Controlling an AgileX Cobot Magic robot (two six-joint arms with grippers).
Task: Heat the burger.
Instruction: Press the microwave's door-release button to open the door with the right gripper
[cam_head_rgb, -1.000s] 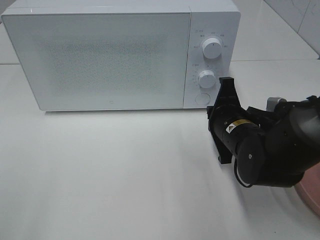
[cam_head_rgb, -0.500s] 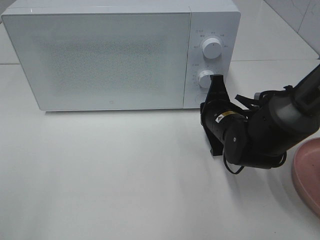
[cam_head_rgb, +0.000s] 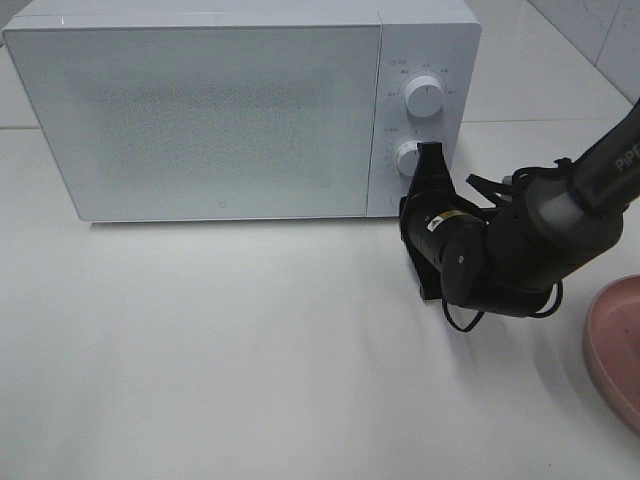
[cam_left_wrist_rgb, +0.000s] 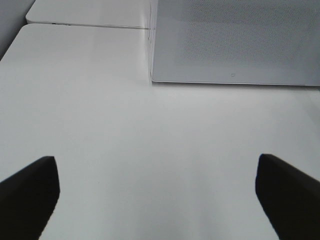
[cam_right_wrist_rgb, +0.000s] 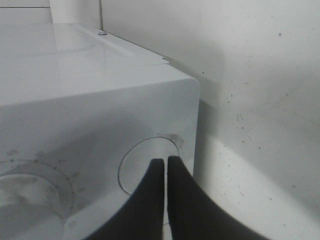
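Right wrist view: the right gripper (cam_right_wrist_rgb: 165, 164), jaws pressed together, sits at the round button (cam_right_wrist_rgb: 140, 162) by the microwave (cam_right_wrist_rgb: 100, 95) corner edge.

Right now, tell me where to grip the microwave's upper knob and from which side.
Pinch the upper knob across its round side wall, coming straight at the front of the microwave: it juts out as a short cylinder, so opposite sides should suit the jaws.
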